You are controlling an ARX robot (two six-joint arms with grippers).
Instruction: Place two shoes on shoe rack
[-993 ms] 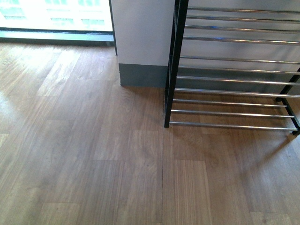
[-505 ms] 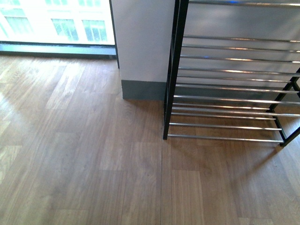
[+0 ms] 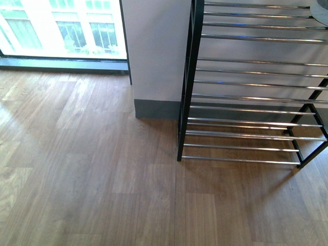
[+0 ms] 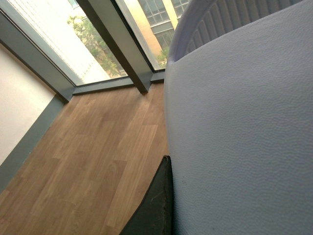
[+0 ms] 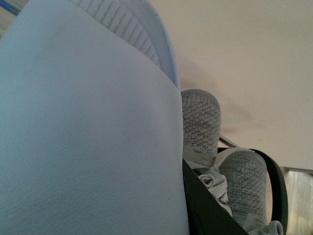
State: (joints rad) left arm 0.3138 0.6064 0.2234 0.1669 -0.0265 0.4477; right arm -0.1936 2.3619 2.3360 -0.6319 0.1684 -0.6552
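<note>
Your shoe rack (image 3: 251,82) fills the front view's right half, no arm showing. Two shoes (image 5: 200,122) sit at the right wrist frame's lower right, apparently racked. Neither end effector's opening is visible; withdraw cautiously.

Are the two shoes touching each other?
Cannot tell. The right wrist view shows both shoes close together, but the laces hide any contact or gap.
</note>
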